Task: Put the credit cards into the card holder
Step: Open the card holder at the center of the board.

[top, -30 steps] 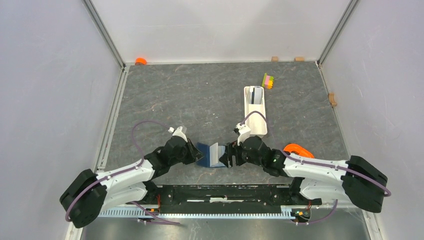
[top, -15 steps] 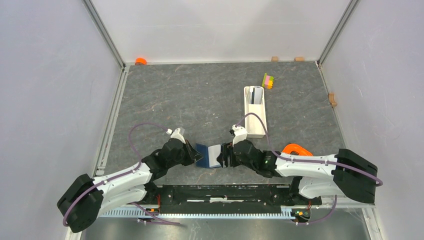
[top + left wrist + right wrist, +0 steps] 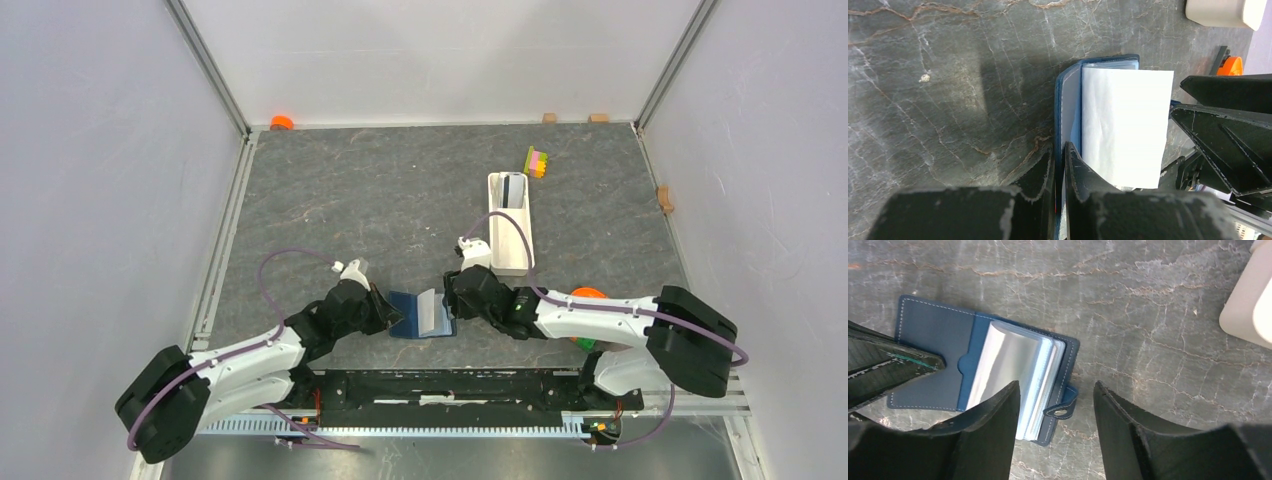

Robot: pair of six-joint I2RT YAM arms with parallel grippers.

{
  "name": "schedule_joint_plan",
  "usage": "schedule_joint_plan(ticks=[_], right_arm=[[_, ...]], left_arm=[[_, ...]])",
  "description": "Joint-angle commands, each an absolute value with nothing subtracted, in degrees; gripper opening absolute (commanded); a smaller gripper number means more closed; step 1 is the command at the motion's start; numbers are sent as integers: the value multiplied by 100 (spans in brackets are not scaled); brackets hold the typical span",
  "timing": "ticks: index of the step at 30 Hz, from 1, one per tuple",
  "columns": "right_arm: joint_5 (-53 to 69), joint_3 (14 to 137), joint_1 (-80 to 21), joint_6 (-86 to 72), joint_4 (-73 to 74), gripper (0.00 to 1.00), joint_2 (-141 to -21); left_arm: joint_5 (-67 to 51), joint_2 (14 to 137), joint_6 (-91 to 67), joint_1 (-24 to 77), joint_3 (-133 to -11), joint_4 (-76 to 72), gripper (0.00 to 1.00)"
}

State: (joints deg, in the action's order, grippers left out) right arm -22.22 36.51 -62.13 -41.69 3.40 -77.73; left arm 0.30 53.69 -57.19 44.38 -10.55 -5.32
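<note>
Right wrist shows navy card holder (image 3: 928, 340) open, clear sleeves (image 3: 1008, 360) fanned.

The left arm (image 3: 245, 357) and right arm (image 3: 590, 318) are white with black joints. A purple cable (image 3: 296, 251) trails each.

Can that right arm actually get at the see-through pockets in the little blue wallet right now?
Probably yes: the right gripper hangs open right over the card holder's clear pockets, nothing between, while the left gripper pins one cover.
</note>
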Motion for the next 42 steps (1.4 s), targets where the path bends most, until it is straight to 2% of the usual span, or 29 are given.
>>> schedule_joint_plan(ticks=[1, 3, 8, 10, 15, 25, 29, 38, 42], right_arm=[[-2327, 3442, -6214, -4233, 379, 58, -7626], [-2219, 3301, -6214, -4274, 231, 57, -7616], [-2107, 3267, -6214, -4247, 94, 45, -7755], [-2126, 3270, -6214, -4202, 47, 35, -7684], [-2115, 3304, -6214, -4071, 77, 0, -7347], [-1767, 3365, -6214, -3876, 56, 0, -6455], [-1671, 3368, -6223, -3861, 76, 0, -6504], [-1410, 3384, -6267, -3815, -264, 0, -6322], [-1378, 3393, -6275, -3794, -264, 0, -6387]], left_arm=[[279, 5479, -5758, 4465, -949, -642, 2], [282, 5531, -5749, 4465, -962, -642, 2], [260, 5610, -5748, 4465, -967, -660, 2], [261, 5622, -5732, 4463, -962, -659, 2], [106, 5801, -5647, 4457, -932, -933, 2], [-353, 6313, -5329, 4452, -1197, -1317, 4], [-499, 6292, -5168, 4439, -1330, -1301, 17], [-695, 5125, -4470, 4438, -1538, -879, 68], [-937, 5142, -4249, 4438, -1645, -855, 78]])
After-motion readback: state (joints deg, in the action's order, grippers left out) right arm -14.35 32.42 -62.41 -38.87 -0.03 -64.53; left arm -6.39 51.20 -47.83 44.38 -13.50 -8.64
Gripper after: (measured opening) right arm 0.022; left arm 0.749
